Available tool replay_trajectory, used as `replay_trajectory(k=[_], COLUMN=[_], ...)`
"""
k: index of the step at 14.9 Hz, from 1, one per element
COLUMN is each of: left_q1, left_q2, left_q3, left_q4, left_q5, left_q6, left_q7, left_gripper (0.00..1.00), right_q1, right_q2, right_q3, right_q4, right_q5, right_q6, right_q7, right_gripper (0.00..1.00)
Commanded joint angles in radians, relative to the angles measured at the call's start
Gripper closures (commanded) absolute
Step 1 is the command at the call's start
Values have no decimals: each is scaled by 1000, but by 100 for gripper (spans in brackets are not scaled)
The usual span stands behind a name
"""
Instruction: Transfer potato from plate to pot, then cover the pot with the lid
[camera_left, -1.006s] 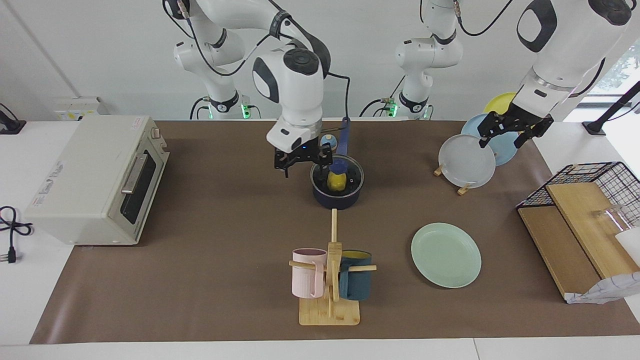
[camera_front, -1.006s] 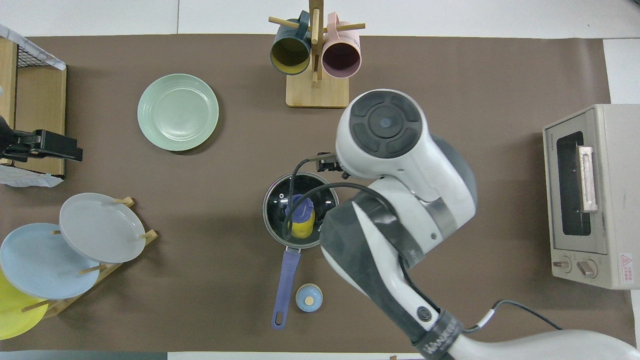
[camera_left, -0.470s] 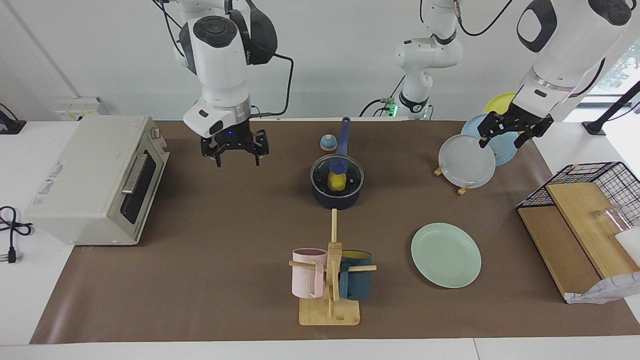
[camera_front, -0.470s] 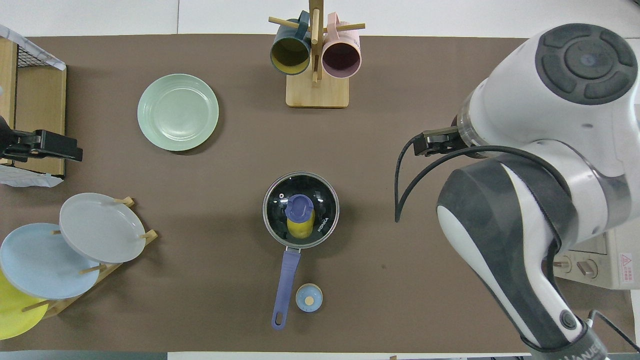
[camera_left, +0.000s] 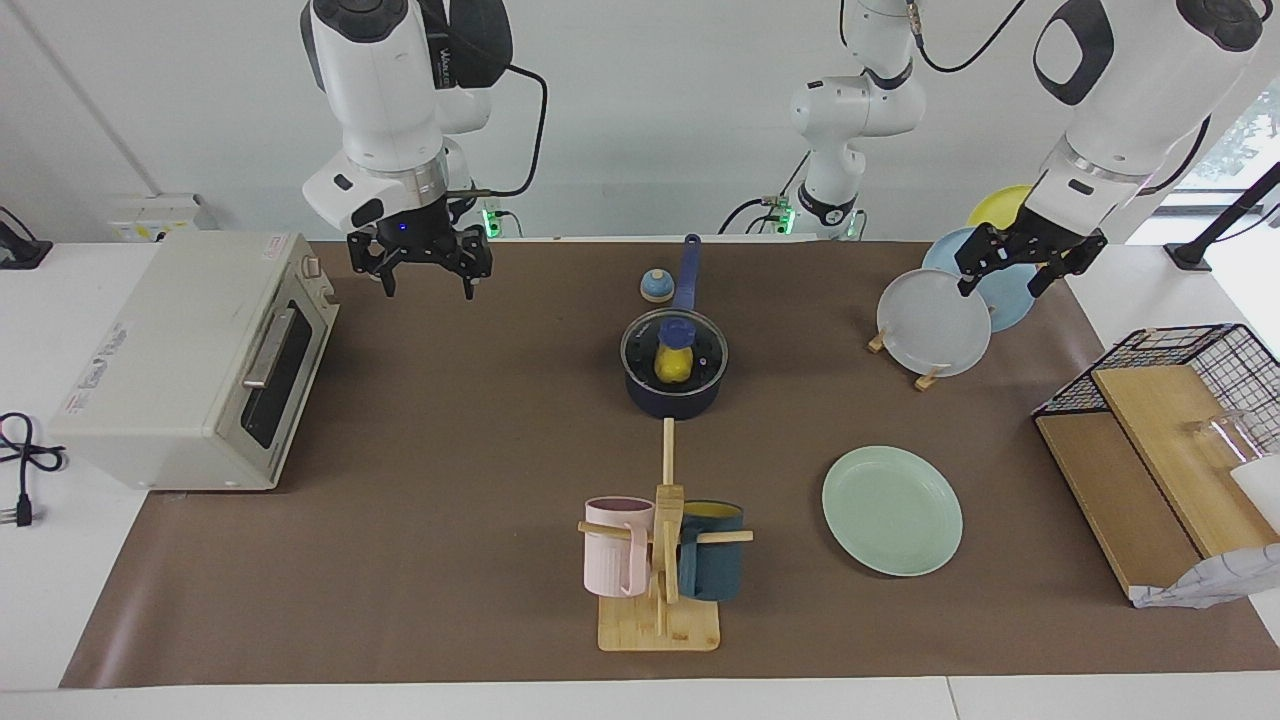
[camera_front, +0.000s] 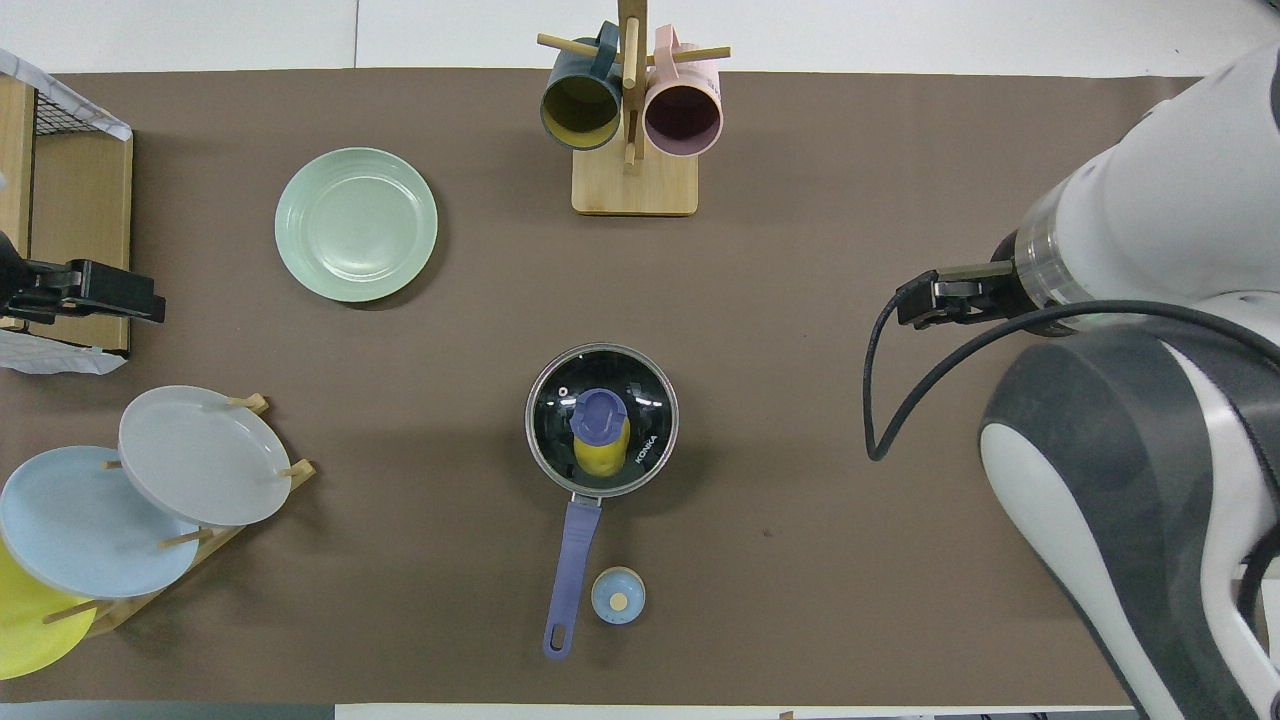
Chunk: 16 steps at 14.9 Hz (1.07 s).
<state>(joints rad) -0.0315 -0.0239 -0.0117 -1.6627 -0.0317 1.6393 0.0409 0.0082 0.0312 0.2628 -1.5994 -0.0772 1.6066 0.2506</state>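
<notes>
We see the right gripper (camera_left: 428, 268) up in the air over the brown mat, just beside the toaster oven (camera_left: 190, 360) at the right arm's end of the table. Its two fingers point down and stand apart, and there is nothing between them. In the overhead view the big white body of this arm hides only part of the gripper.

From this hand toward the middle of the table we find the pot (camera_left: 676, 376), well apart from the gripper. The lid (camera_front: 602, 420) sits on the pot and covers it fully, with its blue knob at the centre. Through the glass we see the potato (camera_left: 672, 366) inside the pot, under the knob. The long blue handle of the pot points toward the robots, and a small blue bell (camera_front: 618, 596) stands just beside the handle's end.

More away from the right gripper, toward the left arm's end, the plate (camera_left: 892, 510) lies flat on the mat with nothing on it. It is farther from the robots than the pot. In front of the pot, nearer to the table's edge, stands a wooden mug stand (camera_left: 659, 590) with a pink mug (camera_left: 615, 545) and a dark blue mug (camera_left: 711, 563).

The left gripper (camera_left: 1012, 270) hangs over a rack of upright plates (camera_left: 934, 322) at the left arm's end. Its fingers are spread too and they grasp nothing. A wire basket (camera_left: 1180, 370) with wooden boards is near it.
</notes>
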Motion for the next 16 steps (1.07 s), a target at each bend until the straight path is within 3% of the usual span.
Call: replay_trajectory(k=[1,10,11,13,16], left_q1=[10,12,12,10,10], left_q2=[-17,-19,-19,-19,-19], left_q3=[-8,-8,-8,-10,-8], left_q4=[-14,-12,-12,-12,-14], left_q5=[21,21,21,21,21], left_q6=[-6,-4,-6,-4,-6], left_q7=[-10,-10,-10,-10,-10], left_gripper=[0,0,0,0,0], right_q1=[-17,-102,-99,-9,-2], right_q2=[-17,-33,-36,-39,-36], right_q3=[10,0,-5,-97,-122], right_q4=[-22,-7,-7,-8,-2], right_q5=[36,93,89,77,74], right_q6=[-8,-119,-120,-120,-122], right_q7=[-65,-62,-62,-63,-67], right_gripper=[0,0,0,0,0])
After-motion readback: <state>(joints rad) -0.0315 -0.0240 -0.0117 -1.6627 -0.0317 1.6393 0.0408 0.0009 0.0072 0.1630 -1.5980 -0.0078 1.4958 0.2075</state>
